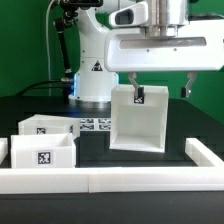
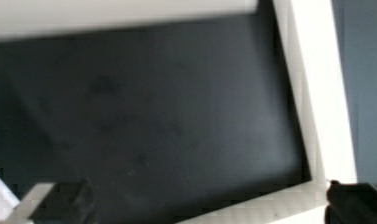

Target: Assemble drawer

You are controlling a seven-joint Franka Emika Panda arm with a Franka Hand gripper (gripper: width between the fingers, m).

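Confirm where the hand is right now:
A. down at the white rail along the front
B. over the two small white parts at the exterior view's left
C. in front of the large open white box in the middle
C: the hand hangs open in front of the large open white box, its fingers spread apart.

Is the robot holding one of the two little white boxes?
No, the front little box and the back little box sit on the table, away from the jaws.
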